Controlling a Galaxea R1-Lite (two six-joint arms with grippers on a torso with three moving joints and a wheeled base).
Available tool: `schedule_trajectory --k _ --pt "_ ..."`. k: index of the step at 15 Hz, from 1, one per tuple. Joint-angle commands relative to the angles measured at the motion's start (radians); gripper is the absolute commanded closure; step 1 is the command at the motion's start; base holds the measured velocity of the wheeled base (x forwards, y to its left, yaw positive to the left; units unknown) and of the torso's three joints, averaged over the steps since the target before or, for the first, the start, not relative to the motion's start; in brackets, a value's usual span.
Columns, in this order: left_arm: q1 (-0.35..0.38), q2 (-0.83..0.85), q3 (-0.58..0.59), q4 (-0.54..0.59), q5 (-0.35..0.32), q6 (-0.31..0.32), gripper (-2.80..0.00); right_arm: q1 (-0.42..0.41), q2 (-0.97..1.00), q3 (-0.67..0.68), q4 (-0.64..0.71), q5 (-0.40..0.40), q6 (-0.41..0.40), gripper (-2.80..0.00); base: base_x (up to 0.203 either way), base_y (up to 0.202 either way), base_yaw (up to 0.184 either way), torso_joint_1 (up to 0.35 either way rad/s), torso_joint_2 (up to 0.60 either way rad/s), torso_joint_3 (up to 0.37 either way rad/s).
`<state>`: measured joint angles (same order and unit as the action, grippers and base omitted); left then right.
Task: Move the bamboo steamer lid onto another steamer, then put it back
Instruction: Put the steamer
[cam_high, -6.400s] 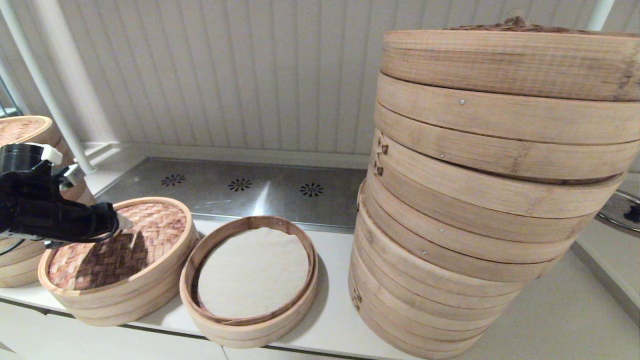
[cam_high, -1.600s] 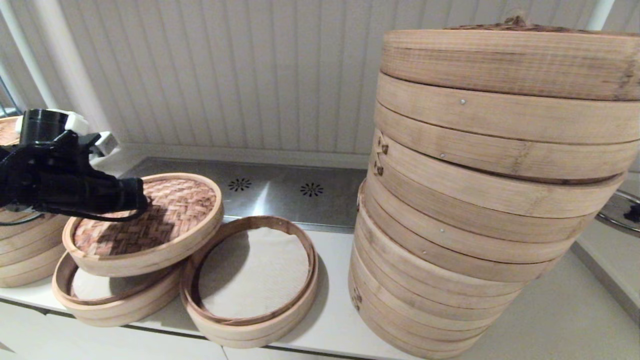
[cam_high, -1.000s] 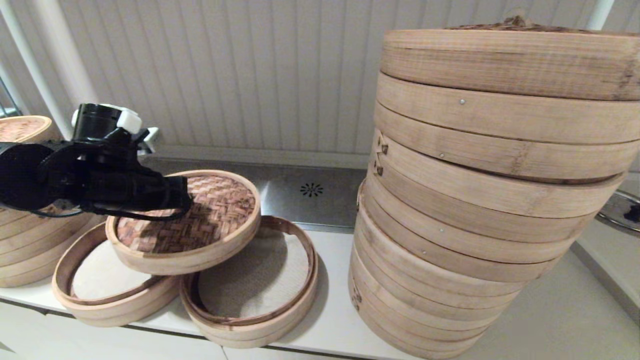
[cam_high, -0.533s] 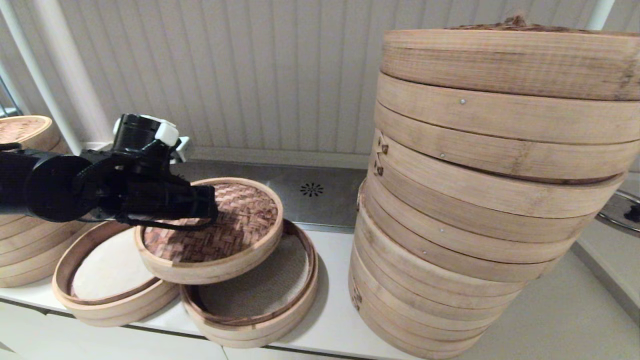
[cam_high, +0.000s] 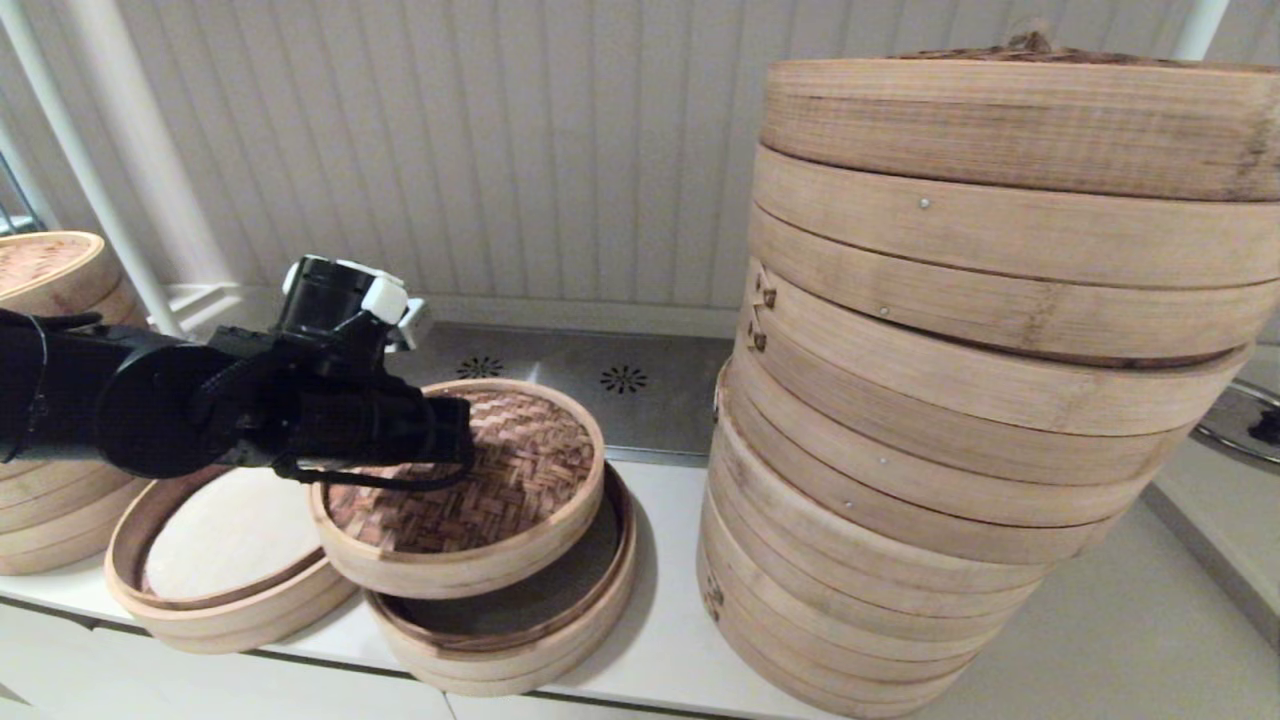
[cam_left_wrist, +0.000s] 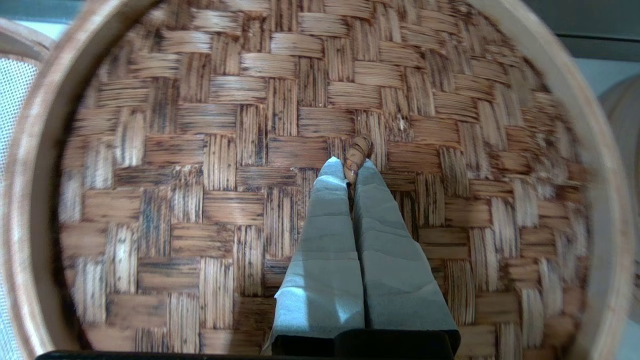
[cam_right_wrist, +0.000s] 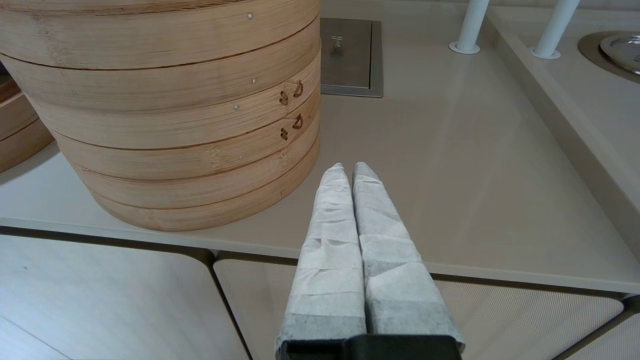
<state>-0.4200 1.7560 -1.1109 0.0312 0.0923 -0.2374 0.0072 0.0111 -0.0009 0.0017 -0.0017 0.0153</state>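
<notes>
The small bamboo steamer lid (cam_high: 520, 470), with a reddish-brown woven top and a pale rim, hangs slightly tilted in the air. My left gripper (cam_high: 460, 445) is shut on its tiny centre loop (cam_left_wrist: 358, 150); in the left wrist view the gripper (cam_left_wrist: 351, 167) pinches that loop over the lid (cam_left_wrist: 200, 150). The lid hovers above the small basket with the beige textured liner (cam_high: 520, 655), covering most of it. The like basket with the smooth white liner (cam_high: 215, 535) stands uncovered to the left. My right gripper (cam_right_wrist: 350, 167) is shut and empty over the counter's front edge.
A huge stack of bamboo baskets (cam_high: 980, 400) with a knotted lid fills the right side, close to the small baskets. A medium stack (cam_high: 40, 510) stands at the far left. A metal vent plate (cam_high: 620, 380) lies behind. White poles (cam_high: 110, 170) rise at the back left.
My left gripper has carried the lid to the right, off the white-liner basket and over the beige-liner basket, and a little higher. The right arm has not moved.
</notes>
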Motion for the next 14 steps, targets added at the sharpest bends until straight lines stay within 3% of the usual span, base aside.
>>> schedule_trajectory --k 1,4,14 --pt "-0.013 0.009 0.038 -0.058 0.01 0.001 0.0 0.0 0.0 -0.001 0.0 0.0 0.0 0.0 0.0 0.0 0.0 0.0 0.0 0.0" --pt "-0.049 0.03 0.095 -0.158 0.068 0.001 0.0 0.0 0.0 -0.001 0.0 0.0 0.0 0.0 0.0 0.0 0.0 0.0 0.0 0.0" --pt "-0.074 0.033 0.126 -0.163 0.07 -0.002 0.0 0.0 0.0 0.001 0.0 0.0 0.0 0.0 0.0 0.0 0.0 0.0 0.0 0.0"
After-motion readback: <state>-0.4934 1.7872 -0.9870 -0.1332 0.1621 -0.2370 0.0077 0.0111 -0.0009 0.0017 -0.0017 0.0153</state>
